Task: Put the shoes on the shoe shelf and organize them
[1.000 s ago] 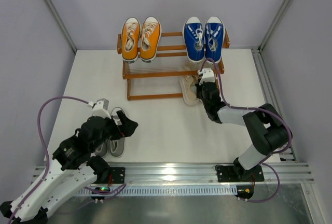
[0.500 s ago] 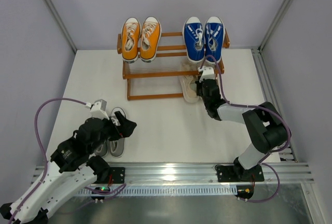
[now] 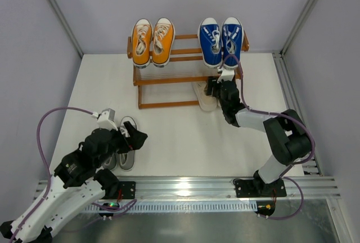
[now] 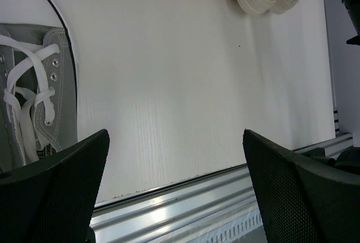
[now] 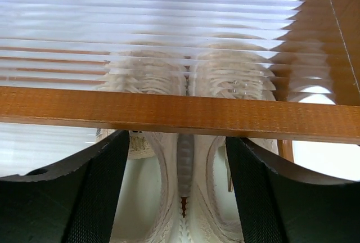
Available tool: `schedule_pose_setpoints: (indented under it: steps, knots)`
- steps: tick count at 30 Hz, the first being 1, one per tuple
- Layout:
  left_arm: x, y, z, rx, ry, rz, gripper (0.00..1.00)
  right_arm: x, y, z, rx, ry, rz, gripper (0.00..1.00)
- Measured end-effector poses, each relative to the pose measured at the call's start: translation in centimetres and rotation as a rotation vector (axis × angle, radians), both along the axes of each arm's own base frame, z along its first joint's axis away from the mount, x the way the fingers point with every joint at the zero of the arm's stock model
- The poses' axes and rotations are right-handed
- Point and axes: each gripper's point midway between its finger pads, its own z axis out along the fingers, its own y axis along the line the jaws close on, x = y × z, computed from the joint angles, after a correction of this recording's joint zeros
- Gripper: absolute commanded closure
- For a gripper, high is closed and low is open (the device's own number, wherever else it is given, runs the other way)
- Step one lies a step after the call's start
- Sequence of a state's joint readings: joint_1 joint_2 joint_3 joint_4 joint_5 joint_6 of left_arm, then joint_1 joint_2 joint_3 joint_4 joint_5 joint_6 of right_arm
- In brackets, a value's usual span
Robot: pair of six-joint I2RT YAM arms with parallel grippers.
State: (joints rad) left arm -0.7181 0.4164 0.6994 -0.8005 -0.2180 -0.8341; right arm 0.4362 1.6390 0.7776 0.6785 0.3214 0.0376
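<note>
Orange canvas sneaker pr (image 3: 152, 41) & blue canvas sneaker pr (image 3: 221, 40) atop orange-brown slatted wooden shelf (image 3: 169, 80); cream canvas pr (image 5: 185, 209) half in lower tier; grey canvas pr (image 4: 34, 113) in front, unshelved. Left end effector (image 4: 174, 142), right end effector (image 3: 217, 88) both apart.

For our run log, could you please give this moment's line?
left claw open over grey shoes | right claw open at cream shoes

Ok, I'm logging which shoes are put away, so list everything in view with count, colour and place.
table: one, white, under everything
shoe shelf: one, orange-brown wood, two tiers, far side
orange sneakers: one pair, orange, top tier, left
blue sneakers: one pair, blue with white toe caps, top tier, right
cream sneakers: one pair, cream, lower tier right, heels sticking out
grey sneakers: one pair, grey, off the shelf, near left
left gripper: open, over the grey sneakers
right gripper: open, at the cream sneakers' heels
</note>
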Motion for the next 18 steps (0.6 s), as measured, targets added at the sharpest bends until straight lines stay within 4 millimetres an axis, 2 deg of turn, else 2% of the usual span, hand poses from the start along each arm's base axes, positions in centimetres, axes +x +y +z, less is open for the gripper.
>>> schedule_pose_setpoints:
  steps: [4,8,13,16,18]
  knots:
    - [-0.1,0.1,-0.1,0.003,0.003,0.000,0.00,-0.2,0.1,0.0,0.009,-0.009,0.011,0.27]
    - [-0.1,0.0,-0.1,0.002,0.003,-0.001,0.00,-1.4,-0.3,0.3,0.028,-0.024,0.024,0.26]
    - [0.1,-0.2,0.1,-0.003,-0.005,-0.007,0.00,-4.5,-0.9,2.2,0.070,-0.074,0.051,0.26]
    - [0.4,-0.1,-0.2,0.022,0.008,0.004,0.00,-6.7,-0.8,4.3,0.111,-0.115,0.074,0.26]
    - [0.7,0.4,-0.9,0.079,0.045,0.032,0.00,-8.7,0.0,6.0,0.139,-0.144,0.111,0.26]
